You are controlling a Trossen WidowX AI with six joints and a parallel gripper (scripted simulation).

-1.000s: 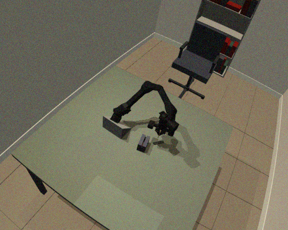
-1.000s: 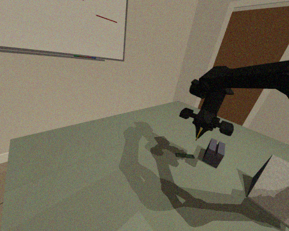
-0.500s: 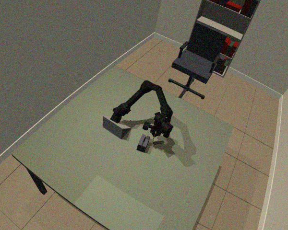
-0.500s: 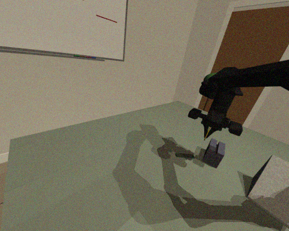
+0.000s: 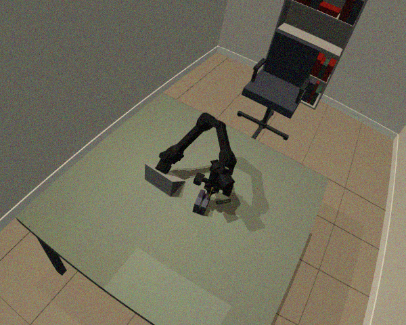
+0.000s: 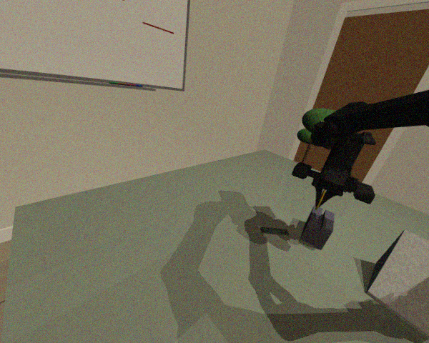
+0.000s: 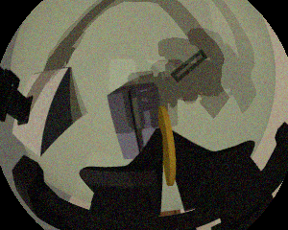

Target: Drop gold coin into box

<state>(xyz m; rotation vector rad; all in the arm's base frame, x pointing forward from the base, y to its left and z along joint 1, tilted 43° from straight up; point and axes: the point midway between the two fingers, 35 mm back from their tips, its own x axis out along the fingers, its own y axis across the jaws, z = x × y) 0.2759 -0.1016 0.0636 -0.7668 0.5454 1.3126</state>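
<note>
My gripper (image 5: 212,189) (image 6: 319,201) (image 7: 167,136) is shut on the gold coin (image 5: 210,192) (image 6: 321,198) (image 7: 168,153). The coin shows edge-on below the fingertips, tilted in the exterior view. The grey box (image 5: 199,207) (image 6: 315,235) (image 7: 119,115) stands on the table, with a dark slot in its lid. The coin's lower edge is close above the lid's edge; I cannot tell whether they touch. In the wrist view the coin lies right of the slot, roughly in line with its direction. The dark-green holder (image 5: 222,201) (image 6: 274,231) (image 7: 177,76) is empty, in the arm's shadow.
A large grey angled block (image 5: 158,181) (image 6: 403,267) (image 7: 56,115) stands on the table (image 5: 126,217) near the arm's base, on the box's other side from the holder. The arm's shadows fall over the holder and part of the box. A chair (image 5: 273,89) stands beyond the table.
</note>
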